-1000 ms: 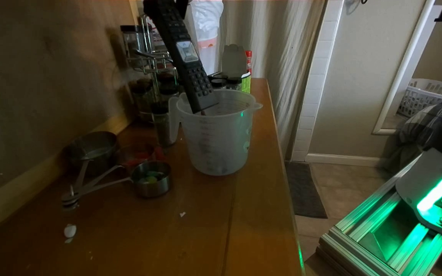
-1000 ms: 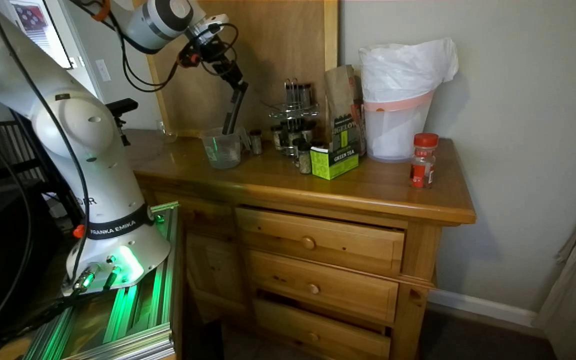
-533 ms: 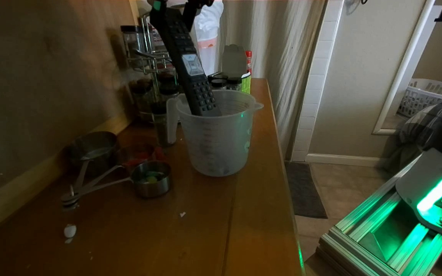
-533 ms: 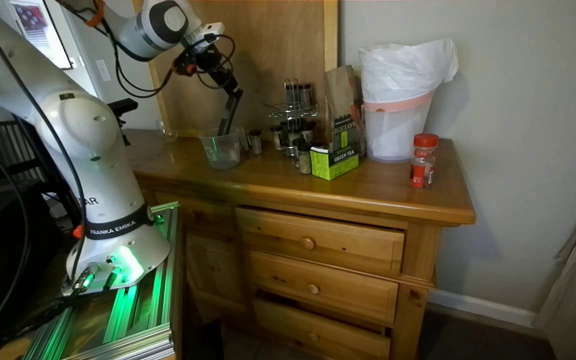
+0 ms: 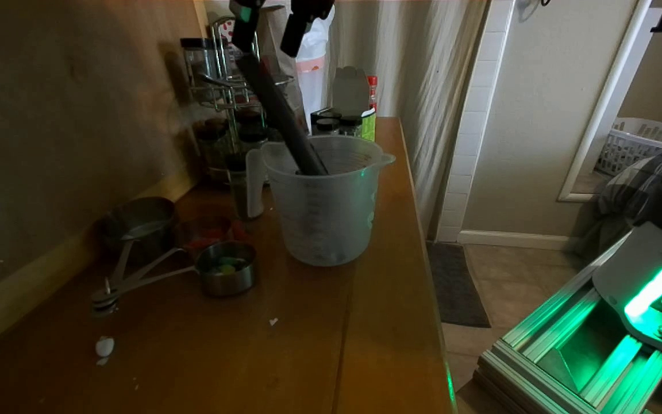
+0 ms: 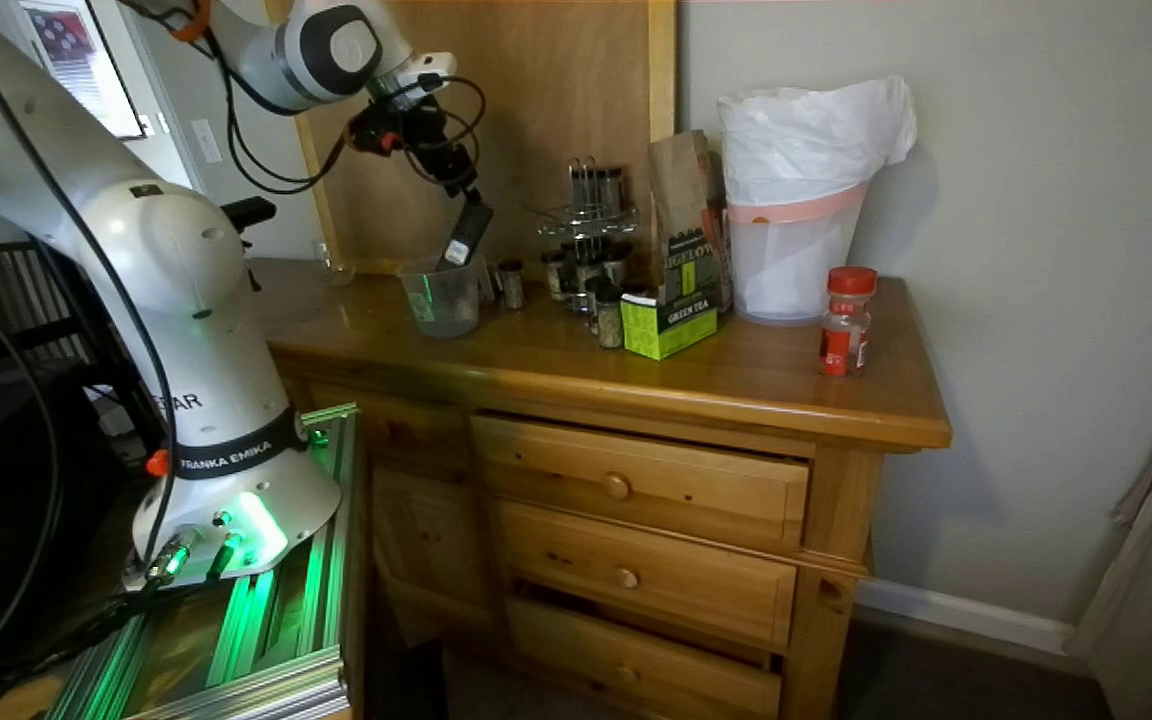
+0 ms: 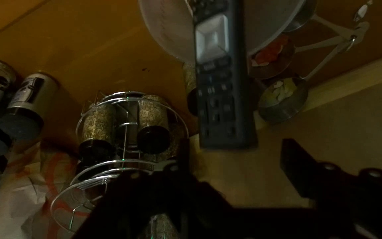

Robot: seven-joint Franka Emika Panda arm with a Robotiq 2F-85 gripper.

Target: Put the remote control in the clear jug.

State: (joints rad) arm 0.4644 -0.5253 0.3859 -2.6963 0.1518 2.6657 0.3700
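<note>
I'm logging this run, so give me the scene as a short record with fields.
Container: translucent whitish tapered plastic jug, upright on the brown wooden dresser top
Object: long slim black remote control, tilted, lower end in the jug's mouth
Tool: black two-fingered claw, open, at the remote's upper end
Contact between them: cannot tell
Near jug: round metal measuring cups
Same surface: cylindrical clear bottle with red lid

- Brown varnished wood counter [image 6: 766, 380], drawers [image 6: 546, 462] below front edge.
- Translucent whitish plastic jug [image 5: 331, 218]: upright, nearer front edge.
- Round metal measuring cups [image 5: 233, 282], long handles ringed together: by back edge.
- Chrome wire spice rack [image 6: 586, 225]: near back edge.
- Green-and-black cardboard tea box [image 6: 671, 325]: near front edge.
- White-lined translucent bin [image 6: 786, 262] with pink band: near back right corner in an exterior view.
- Red-capped clear jar [image 6: 844, 328]: same end, near front corner.
</note>
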